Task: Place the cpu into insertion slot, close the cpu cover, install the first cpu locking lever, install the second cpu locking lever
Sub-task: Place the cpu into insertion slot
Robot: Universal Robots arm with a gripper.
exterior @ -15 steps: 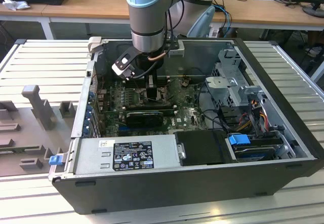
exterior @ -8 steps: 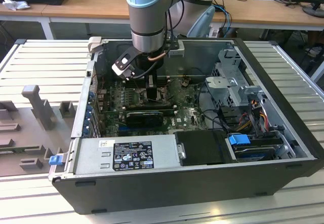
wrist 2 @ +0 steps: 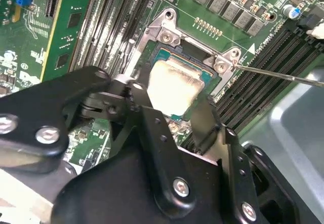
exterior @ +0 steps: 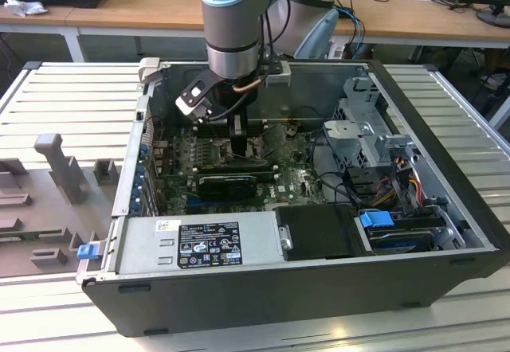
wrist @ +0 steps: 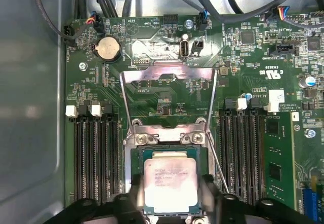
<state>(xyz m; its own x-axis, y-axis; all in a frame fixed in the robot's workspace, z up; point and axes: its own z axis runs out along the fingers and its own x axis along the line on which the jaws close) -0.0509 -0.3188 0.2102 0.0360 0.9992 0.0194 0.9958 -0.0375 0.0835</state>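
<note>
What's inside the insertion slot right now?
The cpu lies inside the insertion slot, metal top up, with the gripper straddling it and the cpu cover swung open. The slot's floor beneath the cpu is covered, so seating cannot be confirmed.

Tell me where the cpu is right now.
In both wrist views the cpu lies in the insertion slot, right at the gripper, flanked by black memory slots, with the open cpu cover just beyond it in the first wrist view.
</note>
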